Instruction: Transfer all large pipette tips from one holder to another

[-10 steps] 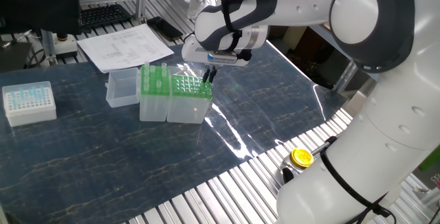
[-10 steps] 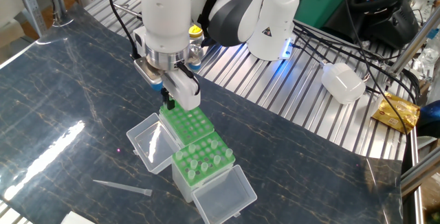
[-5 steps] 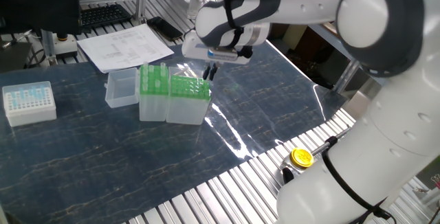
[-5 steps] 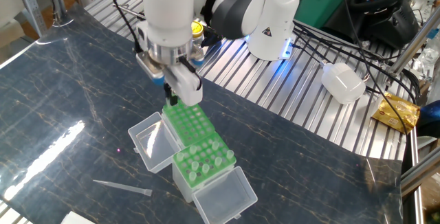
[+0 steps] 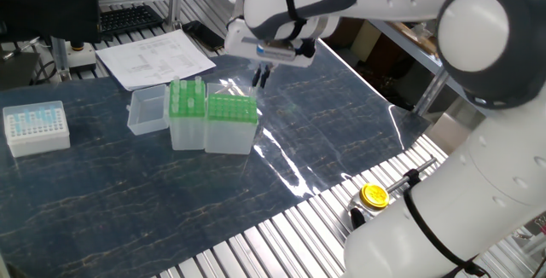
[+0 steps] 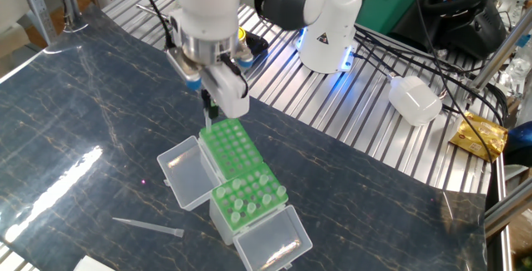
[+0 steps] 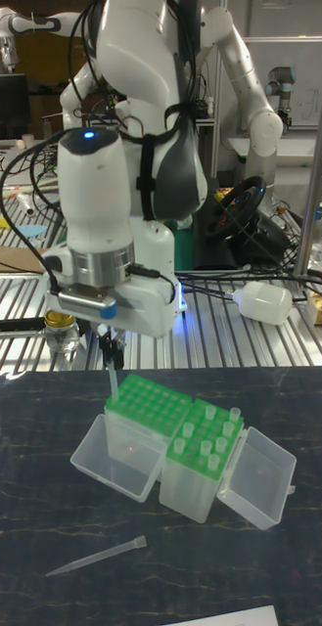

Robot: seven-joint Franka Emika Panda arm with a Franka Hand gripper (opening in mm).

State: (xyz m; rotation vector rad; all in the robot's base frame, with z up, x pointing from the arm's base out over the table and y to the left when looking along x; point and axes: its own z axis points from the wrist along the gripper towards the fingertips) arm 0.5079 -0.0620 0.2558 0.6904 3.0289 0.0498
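wider holder and narrower holder touching side by side; open lids flank them; loose tip on table in front.

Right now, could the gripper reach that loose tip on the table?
Likely yes: the loose tip lies alone, nothing over it, but the gripper, above the wider box, seems to hold another tip.

One fixed view looks down across the table from the side, green-topped boxes upper left of centre. The other fixed view looks steeply down from the opposite side. The tall fixed view faces the robot base low and close; all share the boxes.
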